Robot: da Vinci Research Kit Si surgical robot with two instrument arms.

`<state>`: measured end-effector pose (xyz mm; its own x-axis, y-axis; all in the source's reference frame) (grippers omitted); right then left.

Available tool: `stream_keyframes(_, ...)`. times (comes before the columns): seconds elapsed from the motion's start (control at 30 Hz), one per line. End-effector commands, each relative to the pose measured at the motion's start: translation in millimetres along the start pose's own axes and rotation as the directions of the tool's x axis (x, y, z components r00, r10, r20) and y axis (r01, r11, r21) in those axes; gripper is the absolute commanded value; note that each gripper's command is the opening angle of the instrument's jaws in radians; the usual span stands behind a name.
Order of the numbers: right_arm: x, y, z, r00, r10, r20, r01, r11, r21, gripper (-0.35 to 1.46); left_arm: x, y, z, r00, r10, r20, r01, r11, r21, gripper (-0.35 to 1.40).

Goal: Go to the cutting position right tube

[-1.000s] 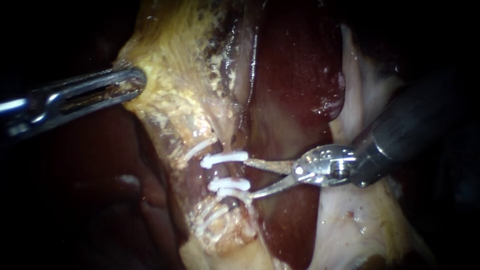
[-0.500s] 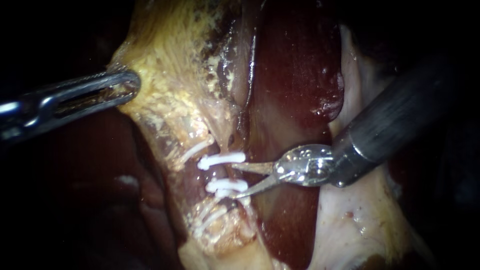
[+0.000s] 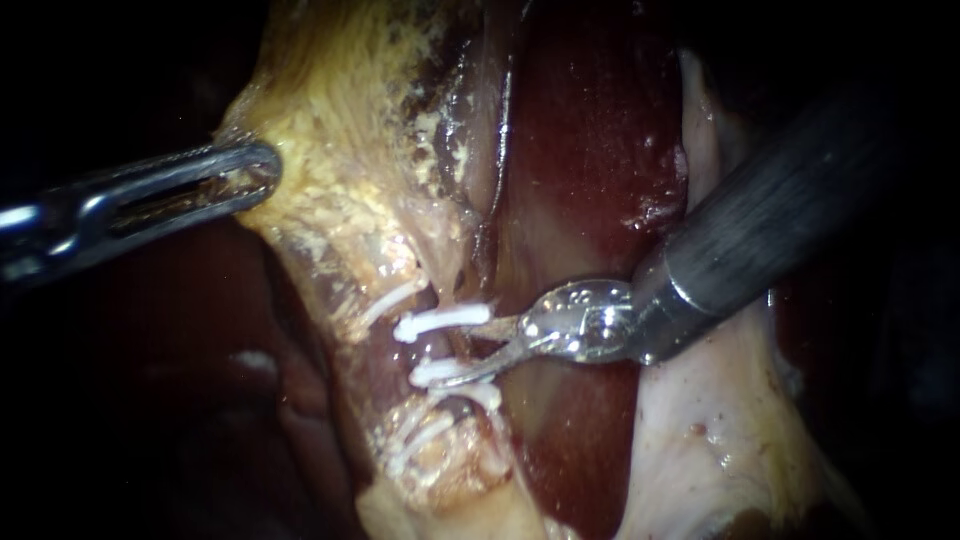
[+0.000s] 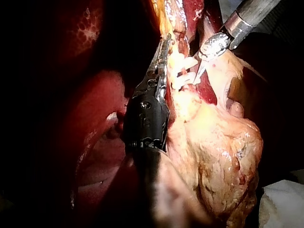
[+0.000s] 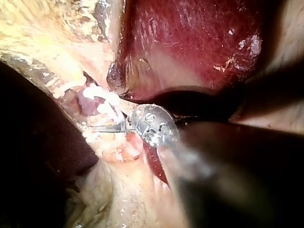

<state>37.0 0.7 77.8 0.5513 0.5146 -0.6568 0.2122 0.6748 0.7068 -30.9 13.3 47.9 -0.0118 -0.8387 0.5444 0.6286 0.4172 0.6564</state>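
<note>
Centrally, the right tube [image 3: 437, 347] appears as a short dark-red stretch bounded by white clips: a single clip [image 3: 440, 321] on the side nearer the yellow fatty tissue [image 3: 340, 130], and a pair of clips [image 3: 455, 372] on the side farther from it. My right instrument [image 3: 452, 352], tipped with two slim blades, meets the right tube from the side where the liver [image 3: 590, 150] lies, its dark shaft crossing the liver's surface. The blades stand apart in a narrow V and grip nothing. One blade points at the single clip and the other lies over the pair of clips, so the bare stretch of the right tube sits at the mouth of the V, just ahead of the blade tips. Whether either blade touches the tube itself cannot be told. In the right wrist view the white clips lie just beyond the thin blades. My left instrument [image 3: 262, 165] is well apart from the right tube, on the side opposite the right instrument. Its slotted jaws are closed on the edge of the yellow fatty tissue, which tents towards them.
</note>
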Motion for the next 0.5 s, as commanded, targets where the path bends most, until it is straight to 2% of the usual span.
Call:
stream_keyframes(0.03, 0.2, 0.0, 0.3, 1.000, -0.001, -0.001, 0.001, 1.000, 0.002, 1.24, 0.0, 0.0, 0.0, 1.0000, 0.000, 0.000, 0.000, 1.000, 0.000, -0.35)
stream_keyframes(0.17, 0.5, 0.0, 1.2, 1.000, 0.007, -0.023, -0.007, 1.000, 0.020, 1.24, 0.0, 0.0, 0.0, 1.0000, 0.000, 0.000, 0.000, 1.000, 0.000, -0.35)
stream_keyframes(0.5, 0.4, 0.4, 3.0, 0.992, 0.120, -0.030, -0.119, 0.992, 0.037, 1.20, 0.0, -0.1, 0.0, 1.0000, 0.000, 0.000, 0.000, 1.000, -0.001, -0.35)
